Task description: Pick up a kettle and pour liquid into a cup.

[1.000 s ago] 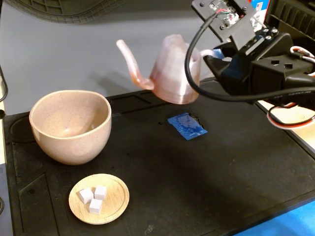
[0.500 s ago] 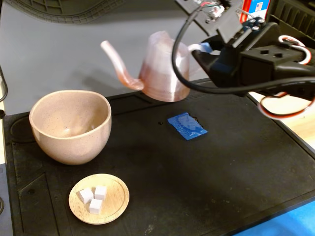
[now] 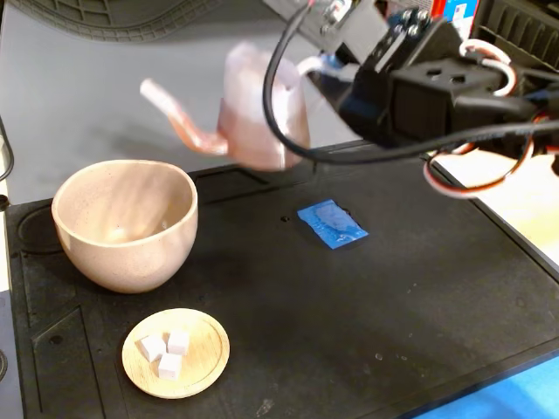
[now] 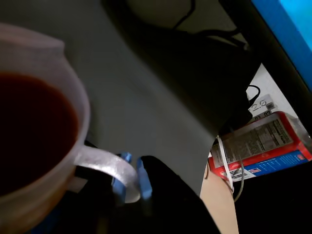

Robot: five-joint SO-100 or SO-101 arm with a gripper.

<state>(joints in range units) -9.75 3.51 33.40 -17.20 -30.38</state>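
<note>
In the fixed view, the cup (image 3: 125,223) was seen at the left on the black mat (image 3: 367,323) of the bench, with a wooden dish (image 3: 175,352) of white cubes (image 3: 166,353) in front of it. Above and to the right of the cup, the kettle (image 3: 253,122) was held in the air, its spout (image 3: 179,122) pointing left. A blue packet (image 3: 331,223) lay below it. At the right, the claw (image 3: 316,72) was closed on the kettle's handle (image 4: 109,168). In the wrist view, dark red liquid (image 4: 34,129) was visible inside the kettle
</note>
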